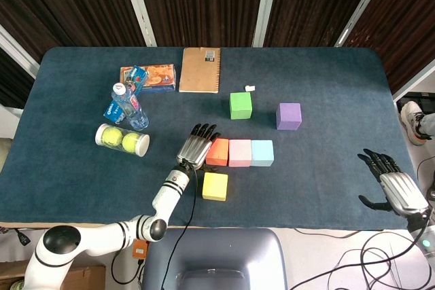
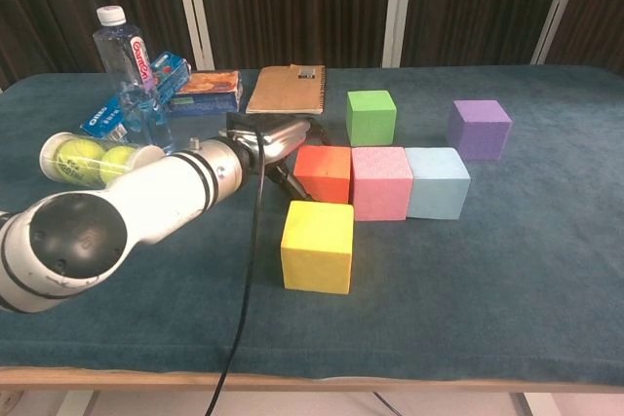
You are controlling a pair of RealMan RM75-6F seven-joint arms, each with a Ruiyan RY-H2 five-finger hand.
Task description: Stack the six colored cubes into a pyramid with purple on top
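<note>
Six cubes, all sitting flat on the table (image 1: 326,86), none stacked. Orange cube (image 1: 217,152), pink cube (image 1: 240,153) and light blue cube (image 1: 262,153) are forming a touching row running rightward from the left hand (image 1: 194,149). Yellow cube (image 1: 215,186) is lying alone just on the near side of that hand, apart from the row. Green cube (image 1: 240,105) is sitting beyond the row; purple cube (image 1: 289,116) is further right, well apart from both hands.

Left hand is lying with fingers extended and held close together, pressing against the orange cube's left face; gripping nothing. Right hand (image 1: 394,185) is hovering at the near right table edge, fingers spread, holding nothing.

Clutter left of and beyond the left hand: tennis ball tube (image 1: 122,140), water bottle (image 1: 129,106), blue snack packet (image 1: 125,97), cracker pack (image 1: 151,76), brown notebook (image 1: 200,69). A small white scrap (image 1: 249,88) is lying near the green cube.

Chest view: left hand's back and thumb are showing, and the right hand is falling outside that frame. The exact contact of hand and orange cube is hard to make out.
</note>
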